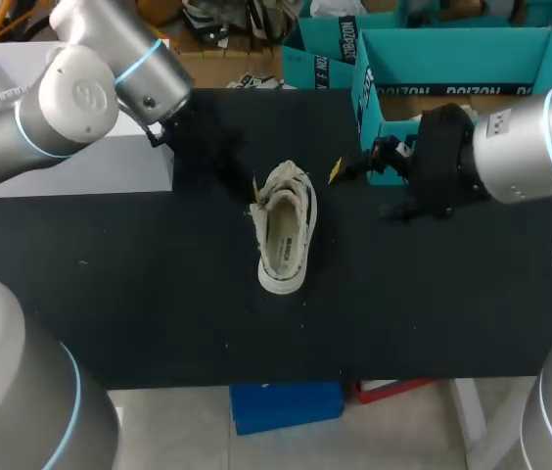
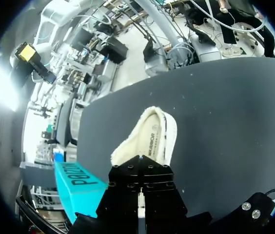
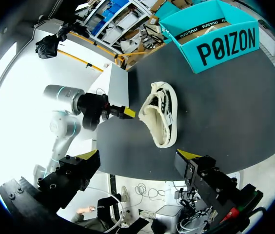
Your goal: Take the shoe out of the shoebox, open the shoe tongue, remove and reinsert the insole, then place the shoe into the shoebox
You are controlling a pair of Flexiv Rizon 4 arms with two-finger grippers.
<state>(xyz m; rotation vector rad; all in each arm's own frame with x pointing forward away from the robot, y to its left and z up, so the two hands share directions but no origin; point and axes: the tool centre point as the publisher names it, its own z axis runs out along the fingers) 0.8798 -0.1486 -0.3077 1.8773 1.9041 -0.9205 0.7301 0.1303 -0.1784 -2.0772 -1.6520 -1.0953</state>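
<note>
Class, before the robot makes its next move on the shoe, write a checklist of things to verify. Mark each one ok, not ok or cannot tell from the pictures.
1. The shoe is out of the shoebox and on the table: ok.
2. The shoe stands on its sole, opening up: ok.
3. The insole lies inside the shoe: ok.
4. The right tool is open and empty: ok.
5. The left tool has hold of the tongue: cannot tell.
6. The shoebox is open for the return: ok.
</note>
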